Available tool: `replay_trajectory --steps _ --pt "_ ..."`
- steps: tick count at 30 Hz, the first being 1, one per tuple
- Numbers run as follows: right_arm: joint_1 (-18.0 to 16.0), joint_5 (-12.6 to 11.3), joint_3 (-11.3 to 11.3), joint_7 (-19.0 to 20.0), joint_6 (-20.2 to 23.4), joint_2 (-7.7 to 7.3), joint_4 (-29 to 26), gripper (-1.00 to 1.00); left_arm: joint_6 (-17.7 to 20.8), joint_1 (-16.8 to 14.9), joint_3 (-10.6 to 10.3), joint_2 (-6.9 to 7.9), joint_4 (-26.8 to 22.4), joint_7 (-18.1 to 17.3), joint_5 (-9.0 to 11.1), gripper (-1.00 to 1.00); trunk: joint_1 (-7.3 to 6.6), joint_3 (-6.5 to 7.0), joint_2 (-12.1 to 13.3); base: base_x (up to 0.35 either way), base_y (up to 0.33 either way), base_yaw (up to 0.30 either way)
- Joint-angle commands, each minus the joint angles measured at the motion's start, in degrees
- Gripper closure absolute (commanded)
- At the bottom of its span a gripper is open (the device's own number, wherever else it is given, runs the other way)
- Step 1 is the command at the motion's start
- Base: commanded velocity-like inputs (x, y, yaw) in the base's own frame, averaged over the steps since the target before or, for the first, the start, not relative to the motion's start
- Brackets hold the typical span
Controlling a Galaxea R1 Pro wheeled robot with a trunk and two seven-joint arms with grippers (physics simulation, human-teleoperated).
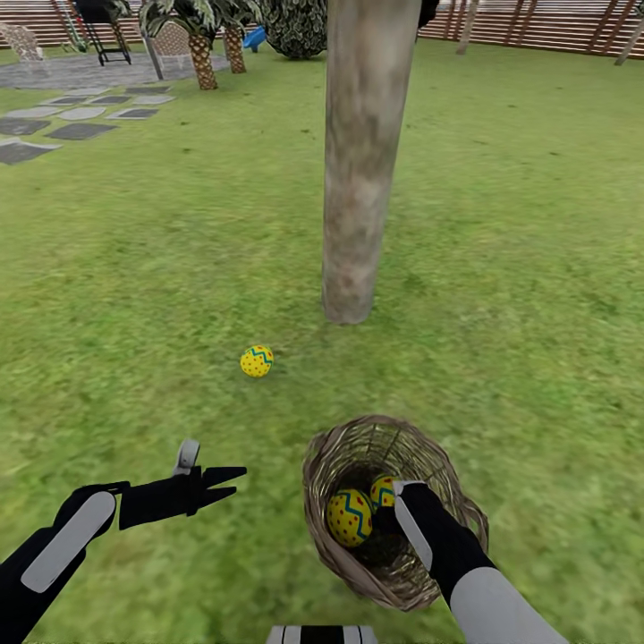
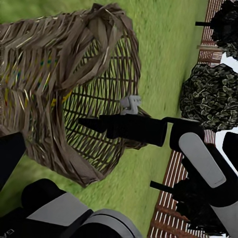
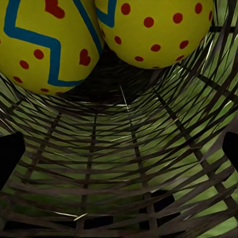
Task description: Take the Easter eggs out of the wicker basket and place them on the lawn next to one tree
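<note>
One Easter egg [image 1: 257, 361], yellow with a blue zigzag and red dots, lies on the lawn [image 1: 134, 295] a little left of the tree [image 1: 358, 179], near the foot of its trunk. The wicker basket [image 1: 447, 474] stands on the grass close in front of me and holds two more eggs [image 1: 349, 517] [image 1: 383, 490]. My right gripper [image 1: 386, 519] reaches down into the basket. In the right wrist view it [image 3: 119, 153] is open, with both eggs [image 3: 44, 44] [image 3: 158, 29] just beyond its fingers. My left gripper [image 1: 234, 481] hovers empty and open over the grass left of the basket [image 2: 64, 89].
Grey stepping stones [image 1: 54, 130] and a paved patio with chairs lie at the far left. Short palms [image 1: 203, 54] and a dark shrub [image 1: 295, 27] stand behind the tree. A brown slat fence [image 1: 537, 22] closes the back. Open grass stretches right of the trunk.
</note>
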Motion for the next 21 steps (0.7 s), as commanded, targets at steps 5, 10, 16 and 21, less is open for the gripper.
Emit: replay_trajectory --steps 5,10,16,21 --pt "-0.38 -0.6 0.12 -0.54 0.16 -0.09 -0.26 -1.0 0.13 -0.04 -0.08 0.04 0.02 -0.19 0.02 -1.0 -0.01 -0.51 -0.02 0.0 0.0 0.0" --pt "-0.53 -0.6 0.12 -0.53 0.16 -0.14 -0.94 -1.0 0.13 -0.04 -0.08 0.04 -0.03 -0.19 0.02 -1.0 -0.01 -0.97 -0.02 0.0 0.0 0.0" --pt "-0.56 -0.6 0.11 -0.53 0.25 -0.08 -2.29 -1.0 0.13 -0.02 -0.1 0.03 -0.07 -0.19 0.02 -1.0 -0.01 -1.29 -0.02 0.037 0.0 0.0" --pt "-0.56 -0.62 0.11 -0.53 0.25 -0.06 -2.89 -1.0 0.13 -0.03 -0.16 -0.04 -0.07 -0.19 0.02 -1.0 -0.01 -1.3 -0.02 0.079 0.0 0.0"
